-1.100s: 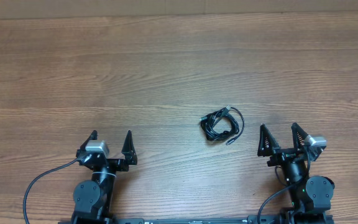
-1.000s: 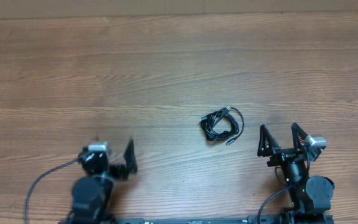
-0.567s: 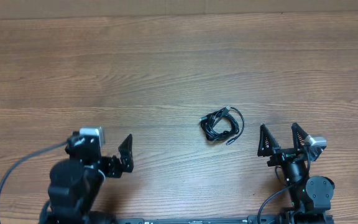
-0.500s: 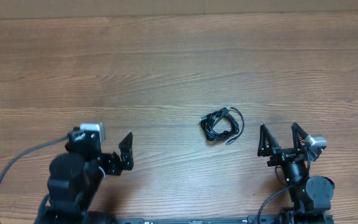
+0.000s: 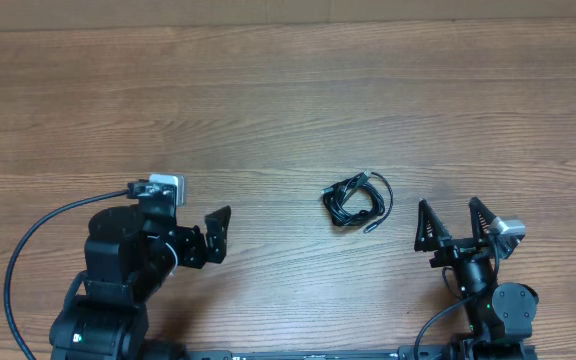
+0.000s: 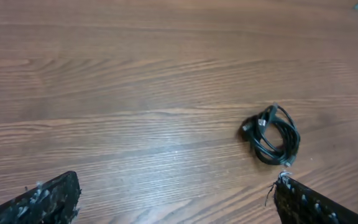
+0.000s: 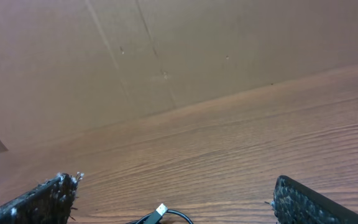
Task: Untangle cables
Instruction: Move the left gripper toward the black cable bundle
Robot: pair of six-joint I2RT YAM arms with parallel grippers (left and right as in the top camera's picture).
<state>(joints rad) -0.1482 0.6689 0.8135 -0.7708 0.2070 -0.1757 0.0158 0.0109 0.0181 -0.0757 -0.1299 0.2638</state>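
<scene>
The cables (image 5: 356, 200) lie as one small coiled black bundle on the wooden table, right of centre. In the left wrist view the bundle (image 6: 271, 134) sits ahead and to the right, with small plug tips showing. My left gripper (image 5: 200, 212) is open and empty, well left of the bundle and turned toward it; its fingers frame the left wrist view (image 6: 178, 184). My right gripper (image 5: 449, 208) is open and empty, just right of and nearer than the bundle. In the right wrist view (image 7: 174, 184) only a silver plug tip and a curve of black cable show at the bottom edge.
The wooden table (image 5: 288, 90) stretches bare toward the far edge. A brown cardboard wall (image 7: 104, 56) stands behind the table. A thick black arm wire (image 5: 28, 240) loops at the left arm's base.
My left arm has lifted, moved forward and turned right toward the cable bundle. The right arm and the bundle have not moved.
</scene>
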